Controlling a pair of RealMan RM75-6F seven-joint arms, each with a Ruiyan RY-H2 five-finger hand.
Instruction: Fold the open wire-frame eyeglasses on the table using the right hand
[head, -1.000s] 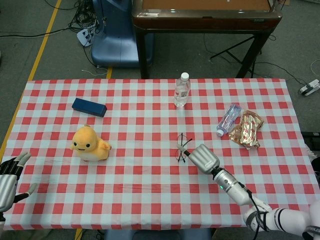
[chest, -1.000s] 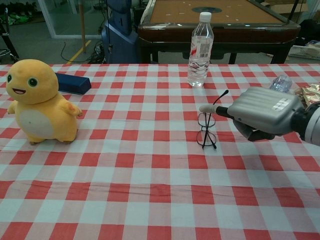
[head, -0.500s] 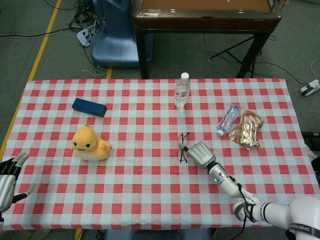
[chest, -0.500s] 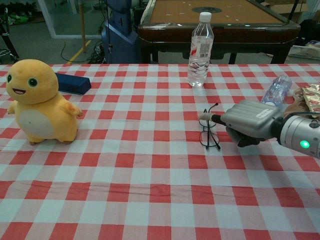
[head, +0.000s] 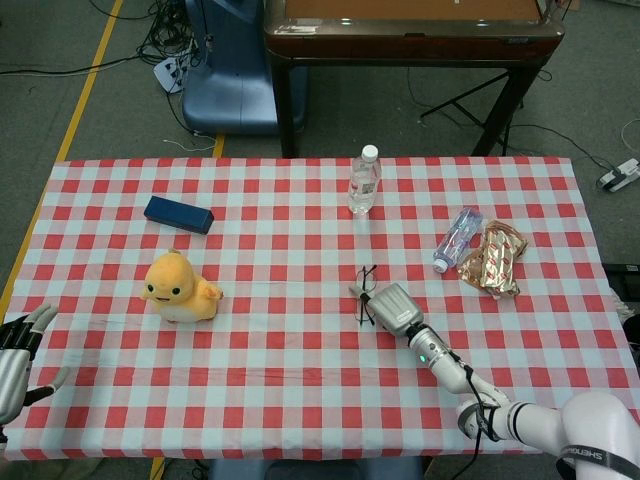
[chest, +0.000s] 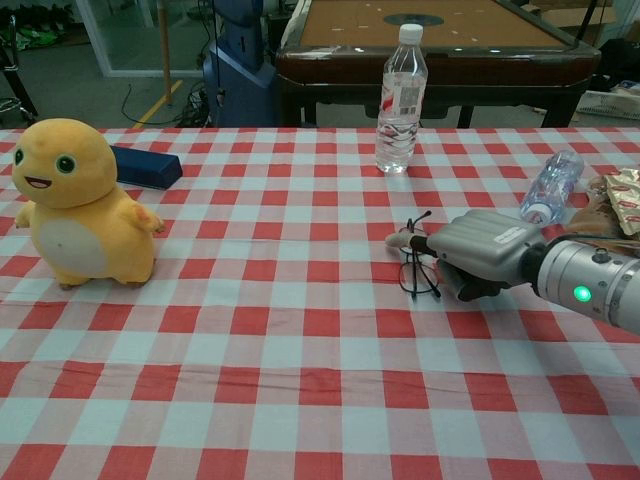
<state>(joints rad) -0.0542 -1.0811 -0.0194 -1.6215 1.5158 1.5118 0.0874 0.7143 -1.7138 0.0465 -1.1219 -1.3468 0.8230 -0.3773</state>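
Eyeglasses (chest: 417, 268) are set upright on the checked bench (chest: 300, 400), with the right hand at the frame. If pressed sideways, the thin wire could be bent or tipped over.

The right hand (chest: 478, 250) wears a matte silver-grey shell across its back, with darker fingers (chest: 480, 288) under it and one pale-tipped finger at the front. Behind the hand comes a polished silver cylindrical wrist, a small green light glowing on it, then a black band. Farther back the arm turns glossy white with a black cable looped beside it. The left hand (head: 12, 362) is silver-grey with pale-tipped, dark-jointed fingers.
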